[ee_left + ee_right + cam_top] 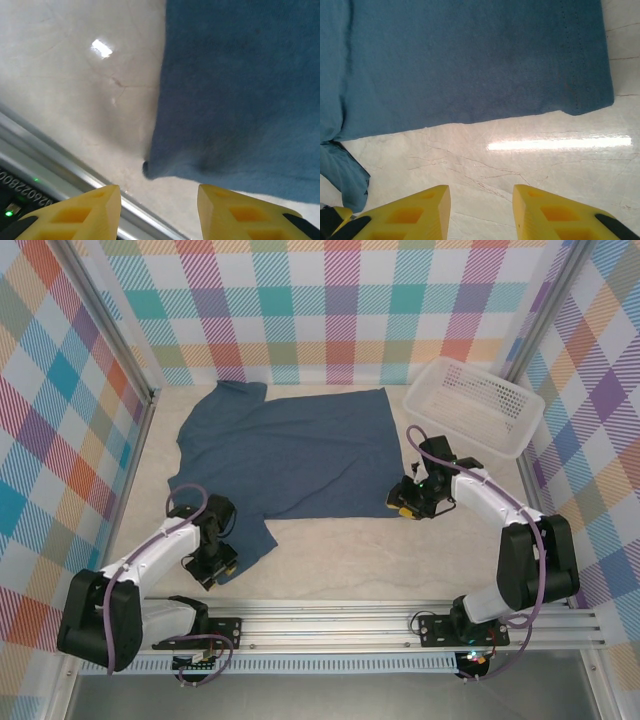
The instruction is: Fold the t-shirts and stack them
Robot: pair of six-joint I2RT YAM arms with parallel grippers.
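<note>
We are seeing bright, even overhead light. The table (445, 160) is flashing a long white glare streak in the right wrist view and a smaller patch in the left, where the t-shirt (240, 90) is looking blurred.

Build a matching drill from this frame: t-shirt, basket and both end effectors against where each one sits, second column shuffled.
Things:
1. t-shirt
2. basket
3. left end effector
4. right end effector

Places:
a. far right corner of the table
b. by the shirt's near sleeve
c. spread flat, centre to left
d. over bare tabletop at the shirt's near hem corner

Pairs: 1-c, 2-a, 3-b, 4-d
</note>
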